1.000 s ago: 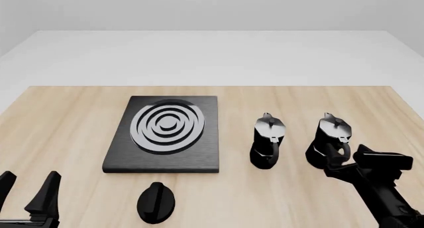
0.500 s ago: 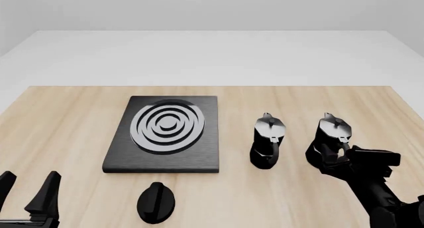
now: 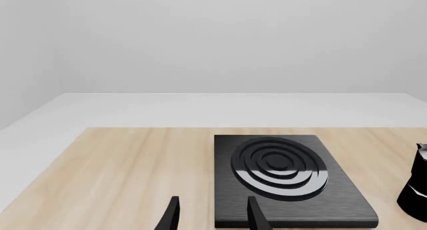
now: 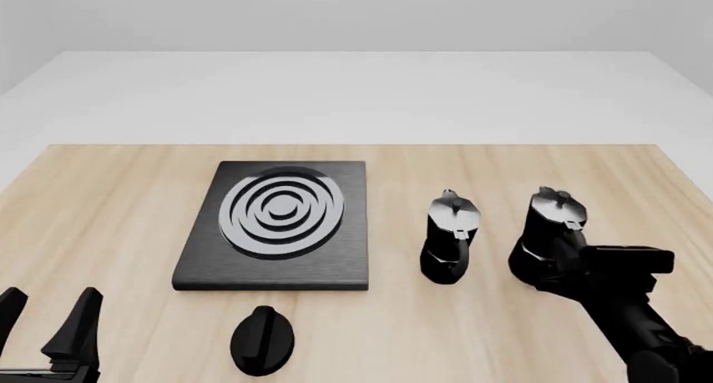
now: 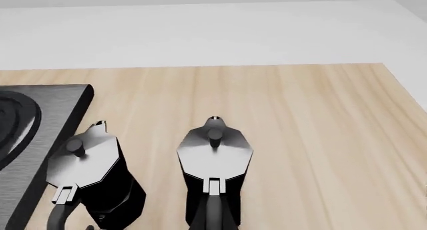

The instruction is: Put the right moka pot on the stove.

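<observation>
Black and faceted, with a shiny silver lid, the right moka pot (image 4: 553, 237) stands on the wooden table (image 4: 112, 208), right of its near-identical twin (image 4: 450, 237) and well apart from the flat black stove (image 4: 279, 224). It looks rigid, top-heavy and slick; the looped handle or the waist seems the best hold. The right gripper (image 4: 557, 266) is at the handle side; whether it is clamped, I cannot tell. The left gripper (image 4: 50, 325) hangs spread, empty.

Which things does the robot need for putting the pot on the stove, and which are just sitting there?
Needed:
- right moka pot
- stove
- right gripper, at that pot's handle side

Just sitting there:
- other moka pot
- round black knob
- left gripper, fingers apart, holding nothing
</observation>
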{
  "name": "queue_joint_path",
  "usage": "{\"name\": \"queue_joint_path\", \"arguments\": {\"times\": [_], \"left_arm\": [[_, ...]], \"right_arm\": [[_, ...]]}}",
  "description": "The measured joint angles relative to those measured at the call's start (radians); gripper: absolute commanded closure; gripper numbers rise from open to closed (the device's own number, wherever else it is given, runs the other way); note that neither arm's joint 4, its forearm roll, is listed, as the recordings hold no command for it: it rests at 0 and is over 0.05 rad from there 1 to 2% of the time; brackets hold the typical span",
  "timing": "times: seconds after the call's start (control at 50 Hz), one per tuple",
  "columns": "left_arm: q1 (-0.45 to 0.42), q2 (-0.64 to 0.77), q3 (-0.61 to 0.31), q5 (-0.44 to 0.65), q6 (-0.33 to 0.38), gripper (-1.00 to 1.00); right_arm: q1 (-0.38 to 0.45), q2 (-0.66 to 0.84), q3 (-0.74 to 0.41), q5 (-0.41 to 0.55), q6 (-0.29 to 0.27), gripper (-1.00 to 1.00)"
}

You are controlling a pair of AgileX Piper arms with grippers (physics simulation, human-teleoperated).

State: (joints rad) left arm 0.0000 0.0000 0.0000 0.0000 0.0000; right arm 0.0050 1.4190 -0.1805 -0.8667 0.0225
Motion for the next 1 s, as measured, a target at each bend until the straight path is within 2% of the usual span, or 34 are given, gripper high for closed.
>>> {"name": "queue_joint_path", "arguments": {"times": [0.2, 0.46, 0.78, 1.0], "left_arm": [[0.000, 0.000, 0.000, 0.000, 0.000, -1.00], [0.000, 0.000, 0.000, 0.000, 0.000, -1.00], [0.000, 0.000, 0.000, 0.000, 0.000, -1.00], [0.000, 0.000, 0.000, 0.000, 0.000, -1.00]], "right_arm": [[0.048, -0.267, -0.020, 0.232, -0.029, 1.00], [0.083, -0.497, -0.066, 0.454, -0.060, 1.00], [0.124, -0.685, -0.166, 0.682, -0.090, 1.00], [0.164, -0.743, -0.249, 0.786, -0.111, 1.00]]}}
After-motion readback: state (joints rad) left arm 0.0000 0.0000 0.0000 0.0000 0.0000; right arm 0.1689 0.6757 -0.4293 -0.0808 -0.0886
